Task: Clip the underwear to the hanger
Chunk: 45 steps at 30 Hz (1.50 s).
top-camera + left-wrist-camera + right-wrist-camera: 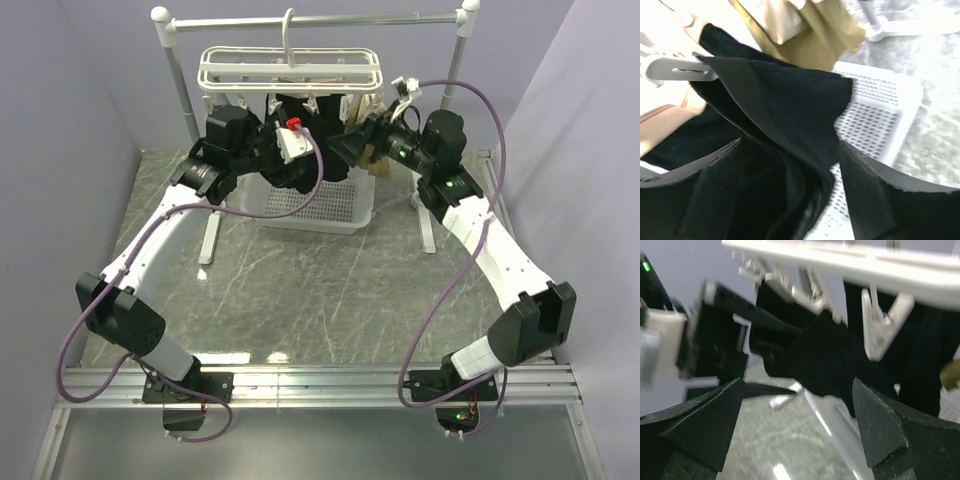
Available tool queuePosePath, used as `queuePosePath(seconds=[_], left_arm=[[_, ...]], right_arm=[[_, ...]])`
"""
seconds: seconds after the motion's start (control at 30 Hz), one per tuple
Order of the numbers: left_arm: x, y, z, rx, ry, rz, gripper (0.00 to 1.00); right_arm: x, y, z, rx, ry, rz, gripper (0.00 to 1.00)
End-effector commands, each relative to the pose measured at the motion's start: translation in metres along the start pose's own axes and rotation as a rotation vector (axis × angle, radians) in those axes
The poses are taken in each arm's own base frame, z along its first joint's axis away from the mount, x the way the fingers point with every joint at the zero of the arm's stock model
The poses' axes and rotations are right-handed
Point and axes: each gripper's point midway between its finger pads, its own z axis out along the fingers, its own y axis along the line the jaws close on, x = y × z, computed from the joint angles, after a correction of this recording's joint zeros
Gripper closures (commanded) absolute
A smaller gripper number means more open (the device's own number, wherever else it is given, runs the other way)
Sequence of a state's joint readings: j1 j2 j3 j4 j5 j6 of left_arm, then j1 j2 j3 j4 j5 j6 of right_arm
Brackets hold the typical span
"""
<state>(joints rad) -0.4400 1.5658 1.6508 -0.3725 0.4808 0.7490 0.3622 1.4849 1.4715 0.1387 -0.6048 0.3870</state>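
Underwear: You have the black underwear (780,110) hanging under the hanger, over the basket. In the left wrist view a white clip peg (680,72) bites the fabric at its upper edge, and the rest falls in loose folds.
Hanger: The white hanger (290,68) hangs by its hook from the grey rail (380,17), with its pegs dangling below the frame.
Left gripper: Your left gripper (790,142) is released, its jaws standing wide. Black fabric drapes down between the two fingers, and you cannot tell whether it touches either pad.
Right gripper: Your right gripper (797,390) is released too, jaws wide with nothing between them. It sits just below the hanger's bar, facing the underwear and a second peg (880,325).
Tan garment: A tan garment (805,35) hangs just beside the underwear, on the right side in the top view.
Basket: The white perforated basket (310,222) stands on the table beneath the hanger.
Table: The grey marbled table (300,300) carries the rail stand; both arms are mounted on the metal beam along its front edge.
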Motion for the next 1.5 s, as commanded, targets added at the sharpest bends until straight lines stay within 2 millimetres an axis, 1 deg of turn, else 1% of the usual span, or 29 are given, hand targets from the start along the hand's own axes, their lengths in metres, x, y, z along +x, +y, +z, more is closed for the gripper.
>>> queuePosePath(seconds=[0.0,0.03,0.07,0.1,0.13,0.27,0.33,0.43,0.53,0.57,0.6,0.63,0.67,0.7,0.77,0.83,0.9,0.93,1.0,1.07,1.1,1.13,1.17,1.2,1.23,1.3,1.37,1.4,1.47], left_arm=[[-0.033,-0.011,-0.028,0.024,-0.085,-0.061,0.19],[-0.035,-0.014,-0.034,0.022,-0.091,-0.076,0.17],[-0.037,-0.017,-0.037,0.024,-0.099,-0.091,0.07],[-0.041,-0.019,-0.040,0.020,-0.110,-0.130,0.01],[-0.039,-0.024,-0.042,0.027,-0.111,-0.156,0.01],[-0.052,-0.035,-0.060,0.039,-0.137,-0.276,0.01],[-0.052,-0.041,-0.063,0.047,-0.144,-0.326,0.01],[-0.063,-0.044,-0.077,0.018,-0.188,-0.376,0.01],[-0.064,-0.043,-0.084,-0.013,-0.181,-0.418,0.01],[-0.058,-0.047,-0.084,-0.007,-0.148,-0.451,0.01],[-0.060,-0.040,-0.088,-0.040,-0.128,-0.477,0.01],[-0.055,-0.039,-0.086,-0.042,-0.097,-0.505,0.01],[-0.039,-0.049,-0.088,-0.019,-0.013,-0.559,0.01],[-0.041,-0.040,-0.092,-0.046,0.008,-0.578,0.01],[-0.018,-0.036,-0.090,-0.069,0.104,-0.638,0.01],[0.005,-0.034,-0.093,-0.109,0.215,-0.691,0.01],[0.027,-0.034,-0.098,-0.165,0.306,-0.750,0.01],[0.039,-0.032,-0.103,-0.216,0.348,-0.760,0.01],[0.058,-0.039,-0.108,-0.252,0.399,-0.797,0.01],[0.061,-0.040,-0.120,-0.298,0.385,-0.797,0.01],[0.077,-0.055,-0.120,-0.289,0.420,-0.810,0.01],[0.071,-0.051,-0.126,-0.325,0.374,-0.797,0.01],[0.077,-0.054,-0.128,-0.346,0.381,-0.801,0.01],[0.093,-0.069,-0.128,-0.339,0.414,-0.822,0.01],[0.093,-0.070,-0.132,-0.357,0.400,-0.821,0.01],[0.106,-0.082,-0.133,-0.361,0.428,-0.836,0.01],[0.104,-0.081,-0.135,-0.379,0.398,-0.826,0.01],[0.109,-0.087,-0.135,-0.387,0.399,-0.861,0.01],[0.111,-0.088,-0.136,-0.402,0.389,-0.858,0.01]], right_arm=[[-0.009,0.023,-0.029,-0.040,-0.006,-0.108,0.04],[0.000,0.021,-0.033,-0.039,0.011,-0.122,0.04],[-0.003,0.029,-0.041,-0.048,0.001,-0.144,0.03],[0.000,0.030,-0.046,-0.047,0.010,-0.148,0.03],[0.005,0.031,-0.049,-0.048,0.020,-0.156,0.03],[0.013,0.037,-0.068,-0.023,0.055,-0.172,0.03],[0.027,0.032,-0.076,0.006,0.086,-0.167,0.03],[0.036,0.034,-0.093,0.044,0.098,-0.175,0.03],[0.041,0.035,-0.107,0.078,0.108,-0.182,0.02],[0.041,0.031,-0.110,0.111,0.102,-0.188,0.02],[0.044,0.027,-0.115,0.137,0.109,-0.199,0.02],[0.046,0.025,-0.120,0.158,0.110,-0.205,0.02],[0.048,0.024,-0.123,0.174,0.113,-0.207,0.02],[0.053,0.019,-0.127,0.199,0.124,-0.206,0.01],[0.053,0.018,-0.137,0.238,0.117,-0.212,0.01],[0.055,0.004,-0.147,0.329,0.122,-0.221,0.01],[0.066,-0.016,-0.160,0.438,0.155,-0.218,0.01],[0.067,-0.019,-0.166,0.462,0.159,-0.227,0.01],[0.083,-0.034,-0.177,0.516,0.214,-0.234,0.00],[0.095,-0.048,-0.186,0.566,0.251,-0.213,0.00],[0.104,-0.058,-0.192,0.594,0.269,-0.197,0.00],[0.110,-0.062,-0.194,0.602,0.284,-0.186,0.00],[0.112,-0.067,-0.195,0.616,0.282,-0.184,0.00],[0.121,-0.073,-0.199,0.632,0.294,-0.167,0.00],[0.121,-0.076,-0.204,0.645,0.282,-0.159,0.00],[0.128,-0.076,-0.209,0.642,0.271,-0.147,0.00],[0.127,-0.073,-0.217,0.650,0.244,-0.161,0.00],[0.134,-0.073,-0.221,0.654,0.249,-0.156,0.00],[0.132,-0.068,-0.228,0.656,0.216,-0.167,0.00]])
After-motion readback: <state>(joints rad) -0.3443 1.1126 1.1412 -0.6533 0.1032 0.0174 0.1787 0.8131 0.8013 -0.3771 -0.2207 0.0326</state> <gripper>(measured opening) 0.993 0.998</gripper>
